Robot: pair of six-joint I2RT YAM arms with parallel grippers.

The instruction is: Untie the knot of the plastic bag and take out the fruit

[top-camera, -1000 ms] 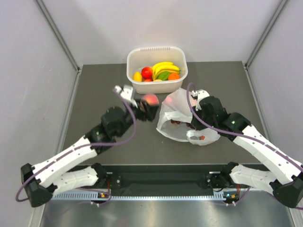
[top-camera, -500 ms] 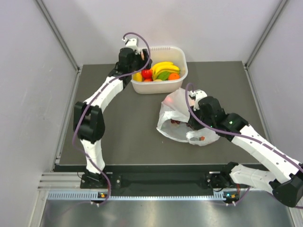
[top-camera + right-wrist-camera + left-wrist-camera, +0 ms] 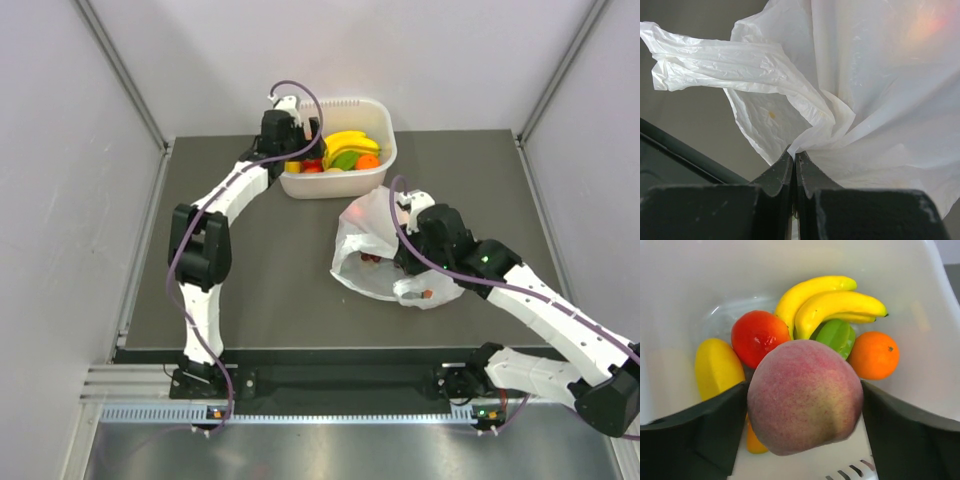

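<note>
We note the left gripper [image 3: 806, 425] spread wide around a peach [image 3: 805, 390], above the tub [image 3: 335, 186] at the tabletop's [image 3: 270, 290] far edge. Right gripper [image 3: 795, 165] pinched tight on the bag [image 3: 365, 235], right of centre.

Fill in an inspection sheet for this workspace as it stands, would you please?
Surface: dark grey table mat, flat.
Job's things: thin translucent white plastic bag lies crumpled right of centre, dark fruit showing through; fuzzy pink peach is out of it.
Clutter: rigid white plastic tub at the far edge holds yellow bananas, a round red fruit and a round orange fruit.
Grippers: left gripper holds the peach over the tub; right gripper is shut, pinching a fold of the bag.
Cables: purple cables loop along both arms.
Surroundings: pale grey walls on three sides.
</note>
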